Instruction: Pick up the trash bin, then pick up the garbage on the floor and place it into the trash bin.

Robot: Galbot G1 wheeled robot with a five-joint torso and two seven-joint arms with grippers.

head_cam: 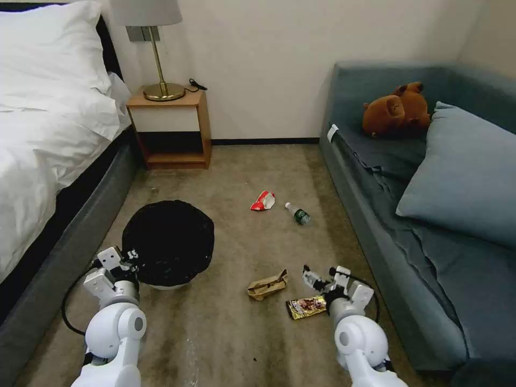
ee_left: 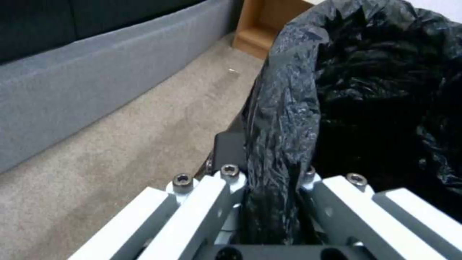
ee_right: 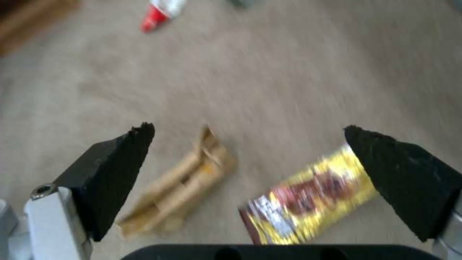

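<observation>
The trash bin [head_cam: 167, 242], white with a crinkly black bag, is held up off the carpet at the left. My left gripper [head_cam: 130, 262] is shut on its near rim [ee_left: 288, 108], with the bag bunched between the fingers [ee_left: 230, 150]. My right gripper [head_cam: 322, 277] hangs open well above the floor. Below its spread pads [ee_right: 115, 173] lie the crumpled brown paper bag [head_cam: 267, 285] [ee_right: 178, 187] and the yellow-dark snack packet [head_cam: 306, 307] [ee_right: 308, 202]. Farther off on the carpet are the red-white wrapper [head_cam: 263, 201] [ee_right: 161, 14] and the small clear bottle [head_cam: 298, 213].
A bed [head_cam: 43, 161] with a grey base runs along the left. A blue sofa [head_cam: 376, 226] along the right holds a cushion and a brown plush toy [head_cam: 398, 110]. A wooden nightstand [head_cam: 172, 129] with a lamp stands against the far wall.
</observation>
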